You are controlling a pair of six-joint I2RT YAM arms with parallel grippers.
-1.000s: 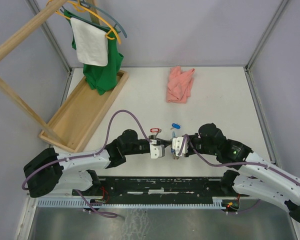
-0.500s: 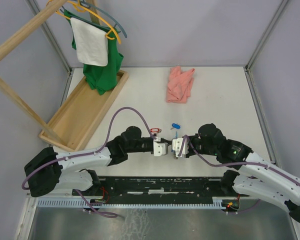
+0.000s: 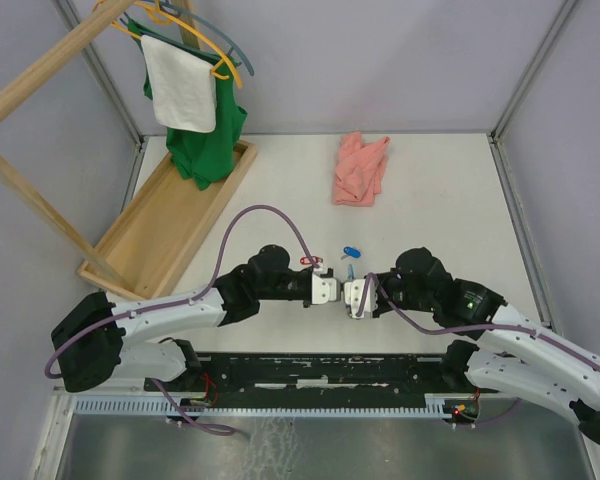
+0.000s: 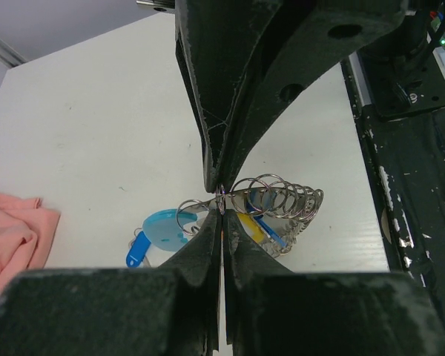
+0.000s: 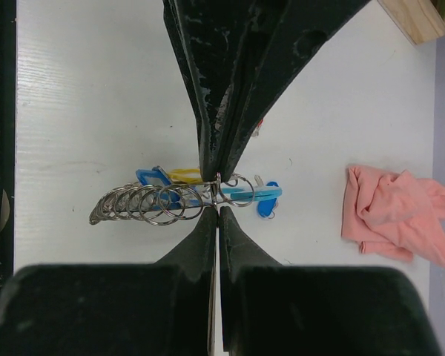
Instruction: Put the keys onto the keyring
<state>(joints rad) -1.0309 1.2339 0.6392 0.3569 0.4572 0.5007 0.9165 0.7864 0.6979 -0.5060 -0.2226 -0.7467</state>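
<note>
The keyring (image 4: 278,202), a row of silver rings with a light-blue tag (image 4: 162,225), hangs well above the table between my two grippers. My left gripper (image 4: 220,202) is shut on a thin ring near its tag end. My right gripper (image 5: 215,224) is shut on the keyring (image 5: 144,202) from the opposite side. A yellow tag (image 5: 184,176) and a blue tag (image 5: 151,178) hang among the rings. A blue-tagged key (image 3: 351,251) lies on the table beyond. A red-tagged key (image 3: 309,261) lies beside my left gripper (image 3: 337,290).
A pink cloth (image 3: 360,168) lies at the back centre. A wooden tray (image 3: 150,240) and a rack with a green garment and white towel (image 3: 192,95) stand at the back left. The black base rail (image 3: 320,370) runs along the near edge.
My left gripper has moved right and slightly away from the near edge, closing the gap to my right gripper. The right gripper has stayed in place.
</note>
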